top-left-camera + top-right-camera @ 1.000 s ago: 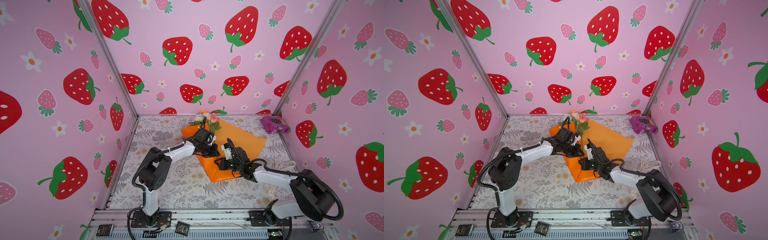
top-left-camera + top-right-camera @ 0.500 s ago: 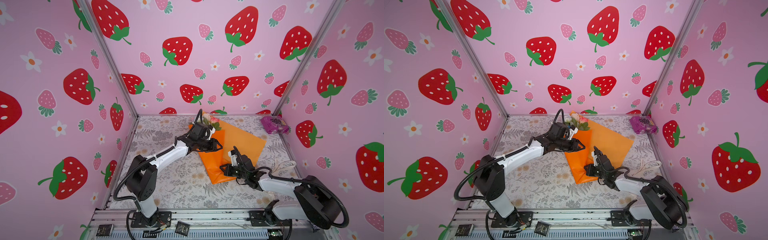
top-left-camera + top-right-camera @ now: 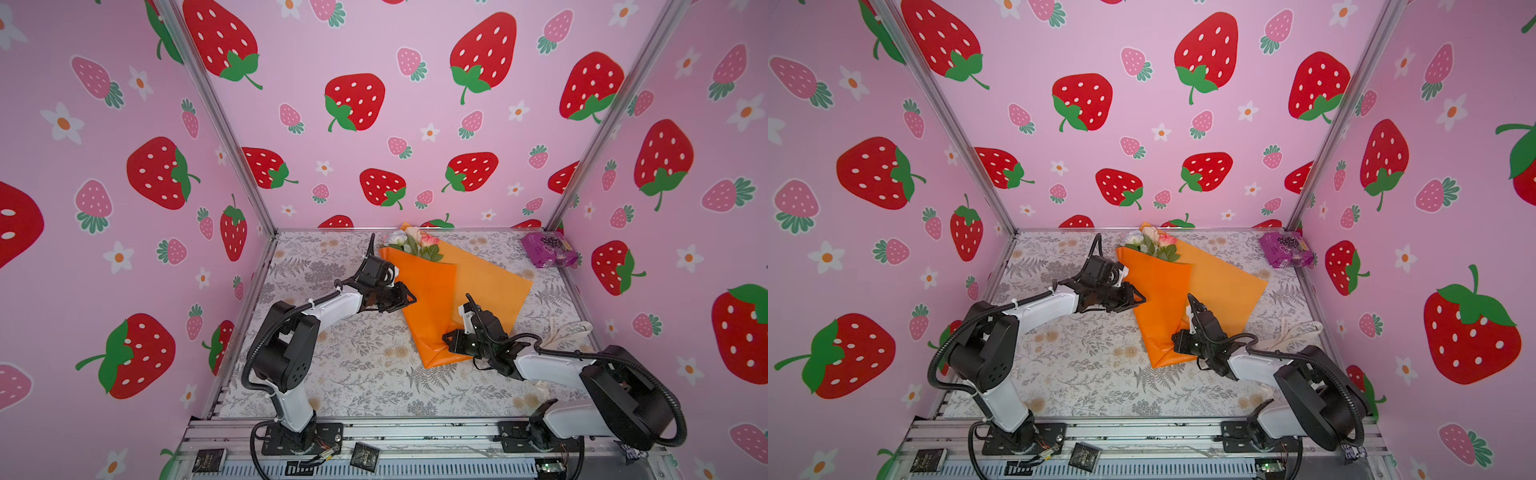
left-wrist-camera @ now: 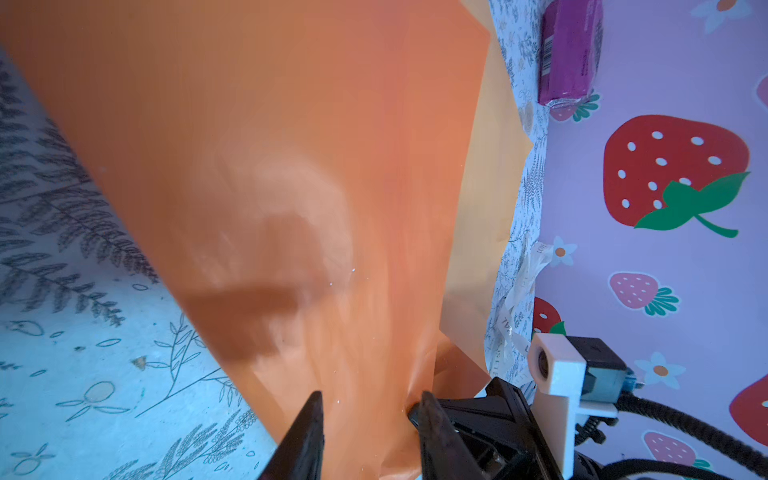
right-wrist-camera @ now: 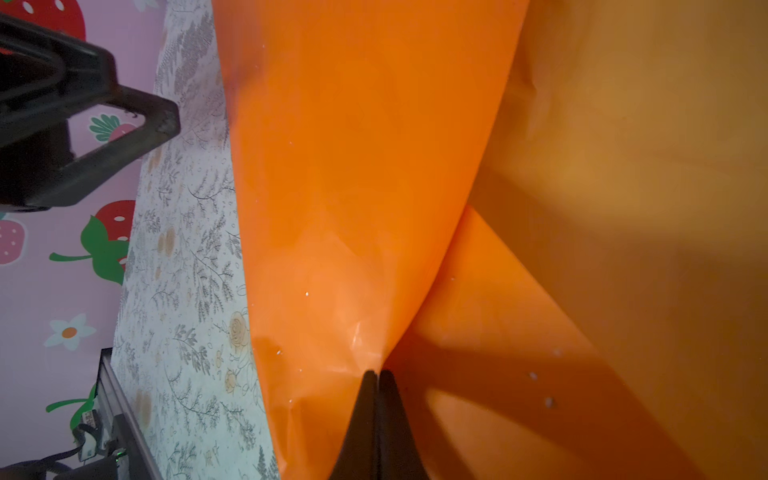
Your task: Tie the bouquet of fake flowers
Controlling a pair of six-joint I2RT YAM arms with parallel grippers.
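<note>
The bouquet of fake flowers lies on the table, its white, peach and pink heads [image 3: 411, 243] [image 3: 1152, 245] toward the back wall. Its orange wrapping paper [image 3: 432, 299] [image 3: 1163, 303] is folded over the stems, which are hidden. My left gripper [image 3: 409, 298] [image 3: 1140, 298] [image 4: 369, 397] is at the paper's left edge, jaws apart, with the orange sheet just beyond its fingertips. At the bouquet's narrow lower end, my right gripper [image 3: 446, 336] [image 3: 1177, 338] [image 5: 377, 374] is shut on a fold of the paper.
A small purple packet [image 3: 546, 249] [image 3: 1285, 249] [image 4: 569, 54] lies in the back right corner. A cream ribbon [image 3: 569, 330] [image 3: 1300, 332] [image 4: 515, 299] lies on the floral cloth by the right wall. Pink strawberry walls close in three sides.
My left gripper has let go of the paper's left flap, opened, and drawn back to the left. The flap now lies folded over the stems. My right gripper keeps its pinch.
</note>
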